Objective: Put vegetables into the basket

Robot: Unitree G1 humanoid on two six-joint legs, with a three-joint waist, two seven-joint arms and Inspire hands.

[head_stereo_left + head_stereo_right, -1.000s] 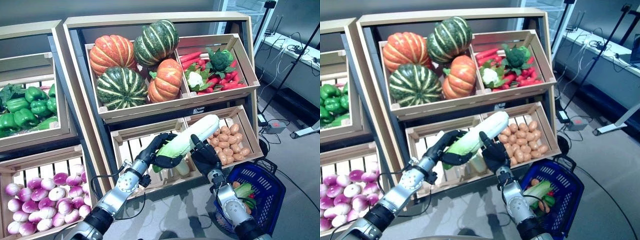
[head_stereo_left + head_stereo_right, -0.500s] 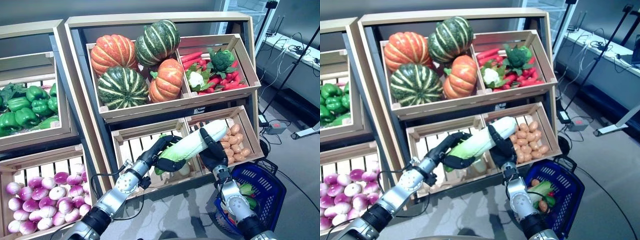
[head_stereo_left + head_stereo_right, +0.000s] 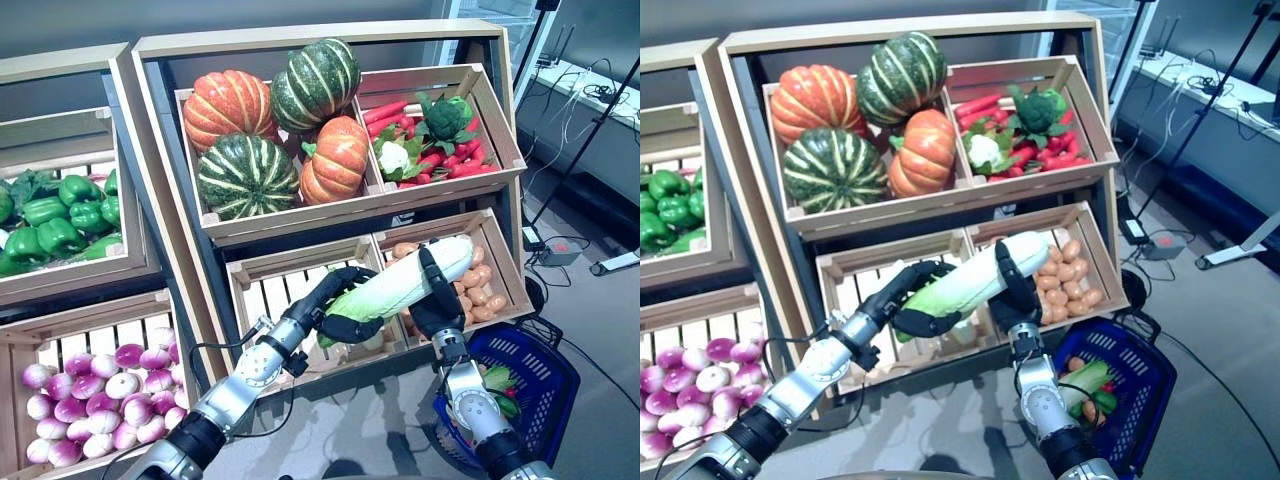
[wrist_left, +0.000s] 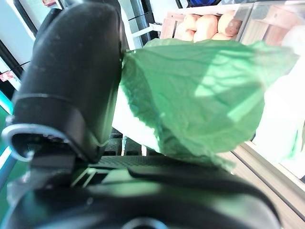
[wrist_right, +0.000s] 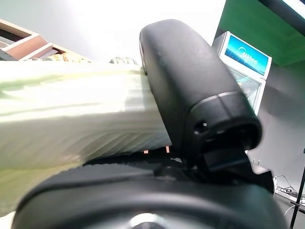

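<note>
basket (image 3: 545, 350): open top, partly filled with vegetables | path: potato crate (image 3: 505, 290) front rim stands just beside it | floor (image 3: 600, 330) right: cable across it

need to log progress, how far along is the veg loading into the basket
Partly done. The blue basket on the floor already holds a few vegetables. In hand: the napa cabbage, gripped by both the left hand at its leafy end and the right hand near its white end, held in front of the lower crates, not yet over the basket. Left: carry it over and drop it in; the shelves remain well stocked.
</note>
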